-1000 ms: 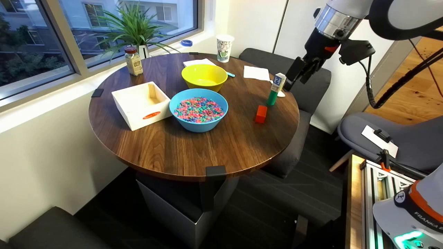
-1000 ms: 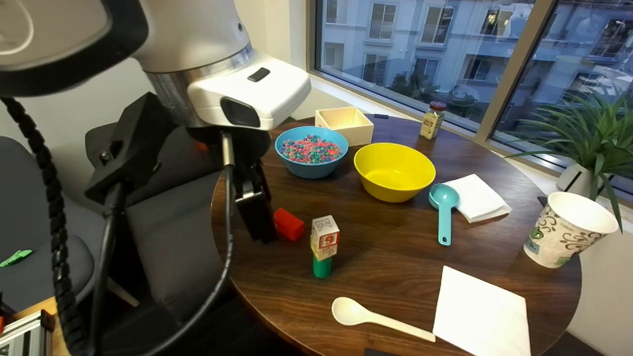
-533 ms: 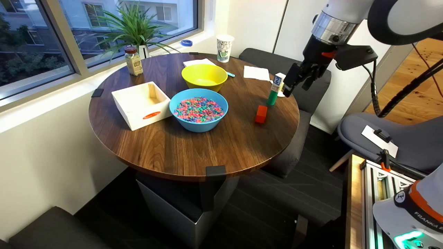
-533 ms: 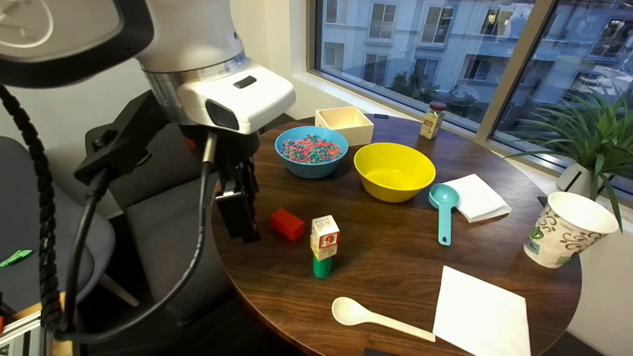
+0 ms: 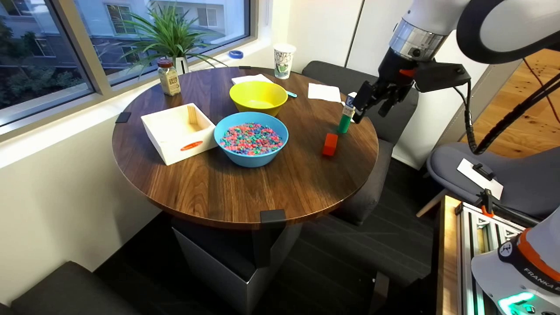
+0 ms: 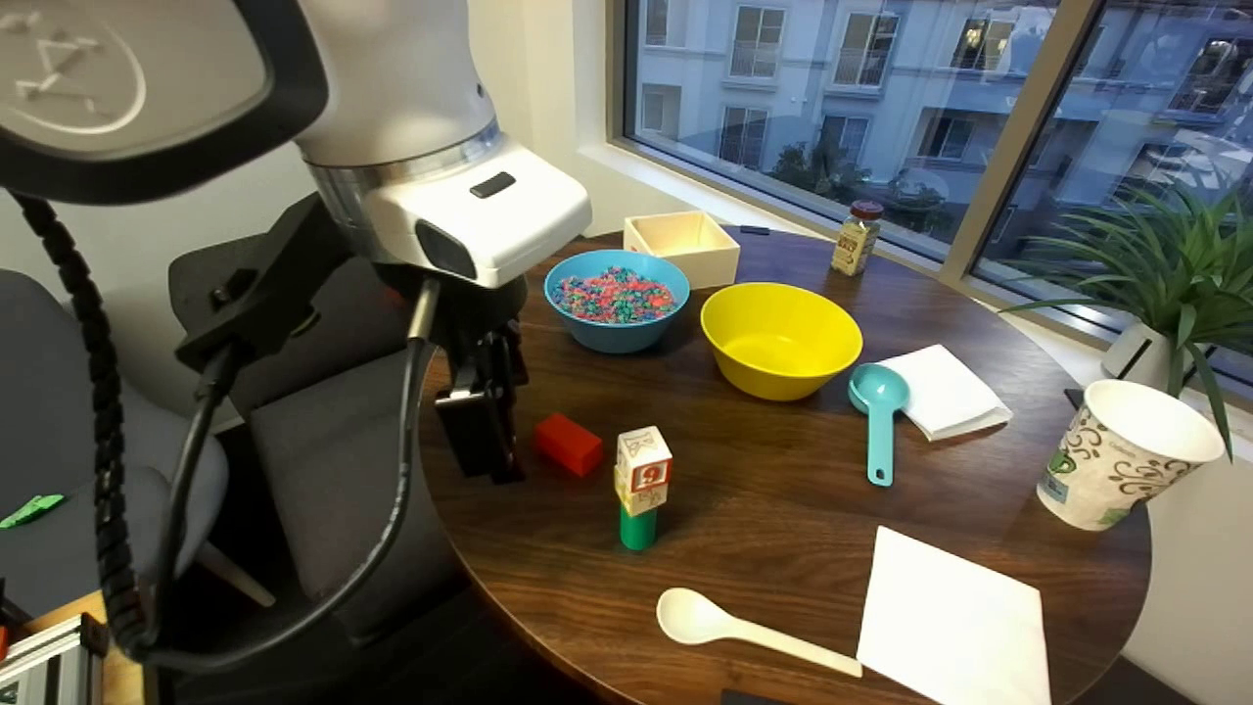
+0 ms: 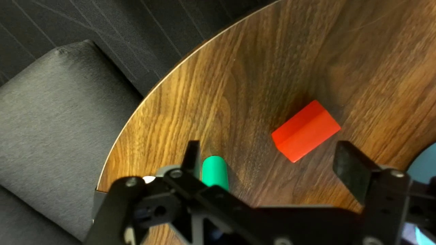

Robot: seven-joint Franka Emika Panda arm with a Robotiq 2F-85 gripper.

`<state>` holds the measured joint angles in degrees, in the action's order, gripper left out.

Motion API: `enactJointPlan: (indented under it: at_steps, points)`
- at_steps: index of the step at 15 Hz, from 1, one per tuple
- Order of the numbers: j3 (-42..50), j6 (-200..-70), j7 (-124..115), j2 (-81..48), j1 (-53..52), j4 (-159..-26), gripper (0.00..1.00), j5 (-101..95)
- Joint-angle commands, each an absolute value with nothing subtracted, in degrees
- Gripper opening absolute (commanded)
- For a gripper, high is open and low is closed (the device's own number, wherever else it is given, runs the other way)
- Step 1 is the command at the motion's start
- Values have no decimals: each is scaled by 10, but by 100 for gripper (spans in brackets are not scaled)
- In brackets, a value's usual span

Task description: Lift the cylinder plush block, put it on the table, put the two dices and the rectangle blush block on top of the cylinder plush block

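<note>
- Wrist view first: the gripper (image 7: 268,151) is filling the bottom, its fingers (image 7: 193,158) standing wide apart, one at each side, and it's holding nothing.
- And the pose: in an exterior view, the arm (image 6: 401,83) is leaning in from the upper left, those fingers pointing down at a slight tilt over the table (image 6: 783,519), near the red rectangle block (image 6: 569,446).
- Also in an exterior view, the gripper is slanting down to the left and partly covering the two dice (image 5: 348,106).
- Seen from the wrist, the red rectangle block (image 7: 306,132) is lying on the table and showing between the fingers, its long axis running from lower left to upper right.
- Close by, the green cylinder block (image 7: 215,172) is standing upright, nearer the table's edge, its long axis vertical, the two dice sitting stacked on top of it.
- As for looks, the red is showing bright and boxy, two long faces catching the light differently; the green is looking plain, round and smooth-sided; the dice are looking pale, the upper die (image 6: 643,465) wearing a red-framed figure on one side and a dark line drawing on top.
</note>
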<state>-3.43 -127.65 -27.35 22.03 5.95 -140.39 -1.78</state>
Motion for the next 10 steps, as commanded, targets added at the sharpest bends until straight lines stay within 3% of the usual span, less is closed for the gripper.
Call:
enactJointPlan:
  at_steps: [1,10]
  points:
    - [-44,-1325,-332,195,64,-1413,100,-6]
    - [-46,-1410,-395,126,47,-1413,99,11]
